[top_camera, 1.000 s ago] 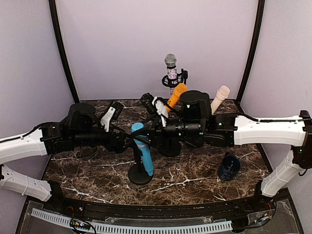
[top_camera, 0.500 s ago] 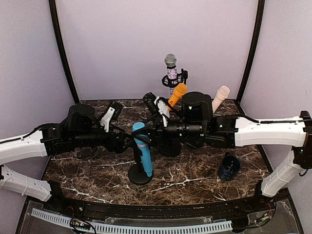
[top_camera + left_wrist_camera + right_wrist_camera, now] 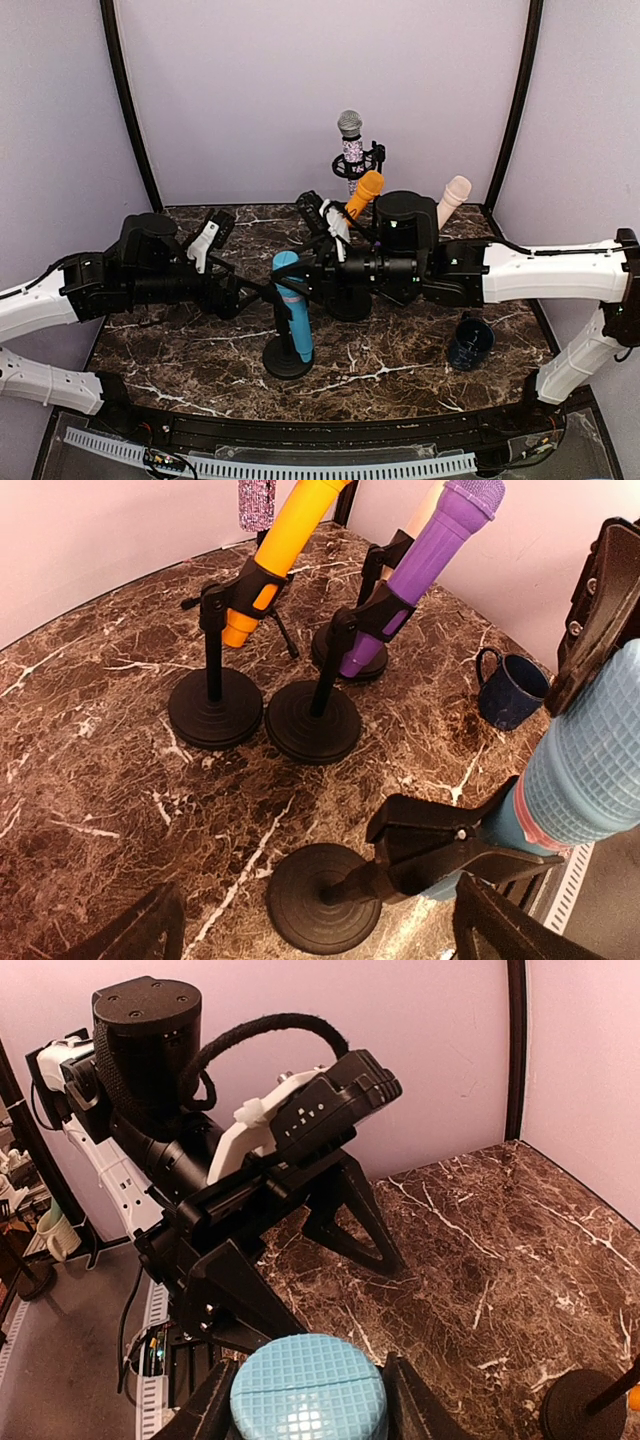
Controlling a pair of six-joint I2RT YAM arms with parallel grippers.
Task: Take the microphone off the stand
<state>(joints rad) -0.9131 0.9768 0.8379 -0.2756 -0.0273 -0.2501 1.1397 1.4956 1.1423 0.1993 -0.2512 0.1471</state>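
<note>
Blue mic [image 3: 293, 305] sits clipped in its stand [image 3: 287, 360] toward the surface's [image 3: 400, 372] front edge, its head pinched by the right hand [image 3: 300, 271]. Bare marble lies left and in front, while other stands [image 3: 313, 723] crowd behind. Left hand [image 3: 243, 292], spread wide, has backed off leftward since a second ago.

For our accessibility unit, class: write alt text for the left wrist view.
A blue microphone, clipped in its stand, fills the right edge, one of the right gripper's fingers against it. Beyond stand an orange microphone, a purple microphone and a blue mug on the marble table.
</note>
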